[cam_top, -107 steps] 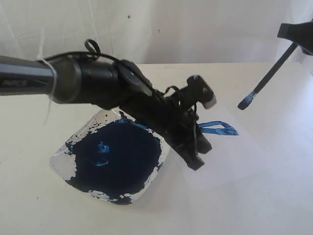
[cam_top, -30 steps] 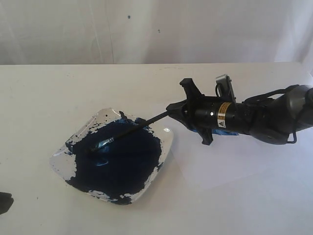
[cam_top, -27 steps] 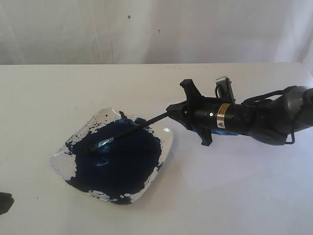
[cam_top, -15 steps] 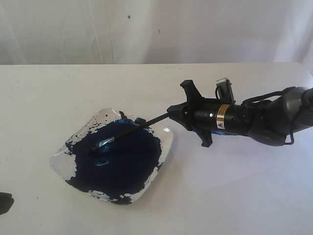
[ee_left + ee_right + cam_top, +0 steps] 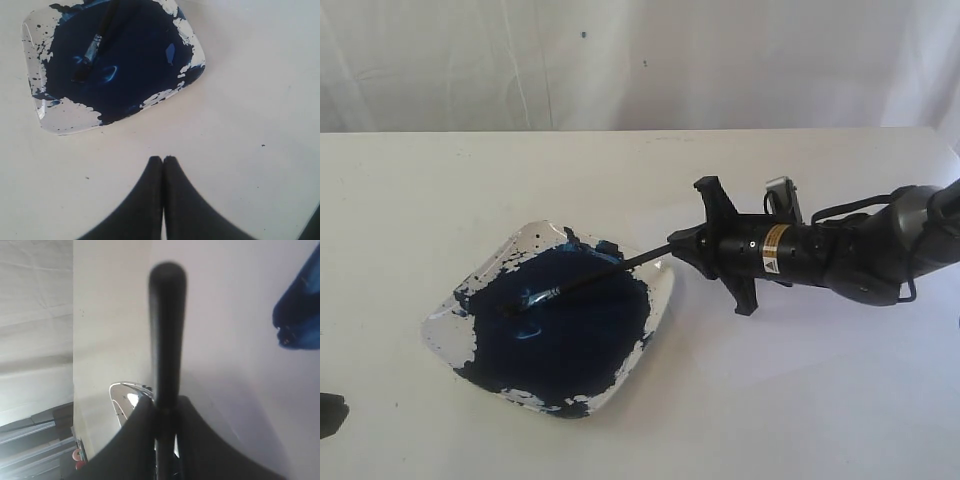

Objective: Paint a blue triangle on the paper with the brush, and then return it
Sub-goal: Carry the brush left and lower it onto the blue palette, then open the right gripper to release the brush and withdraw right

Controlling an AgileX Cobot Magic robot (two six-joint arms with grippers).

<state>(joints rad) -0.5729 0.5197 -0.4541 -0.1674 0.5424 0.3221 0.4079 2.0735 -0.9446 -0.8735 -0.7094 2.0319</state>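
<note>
The brush [image 5: 590, 275] slants from my right gripper [image 5: 680, 245] down into the paint dish [image 5: 445, 330]. Its bristle tip rests in the dark blue pool. That gripper is shut on the black handle [image 5: 167, 330], low over the dish's right rim. The white paper [image 5: 800, 340] lies under and in front of the right arm. The arm hides the blue triangle in the exterior view. The right wrist view shows a blurred patch of blue paint [image 5: 300, 315] on the paper. My left gripper [image 5: 162, 159] is shut on nothing, above bare table beside the dish [image 5: 55, 117], with the brush [image 5: 97, 42] in sight.
The dark blue paint pool [image 5: 560, 320] fills most of the dish. A dark shape at the exterior view's bottom left edge [image 5: 328, 412] looks like part of the left arm. White cloth hangs behind the table.
The left arm, earlier stretched over the dish, has pulled away to the bottom left. The right gripper brought the brush from mid-air into the dish, then sank and shifted slightly right.
</note>
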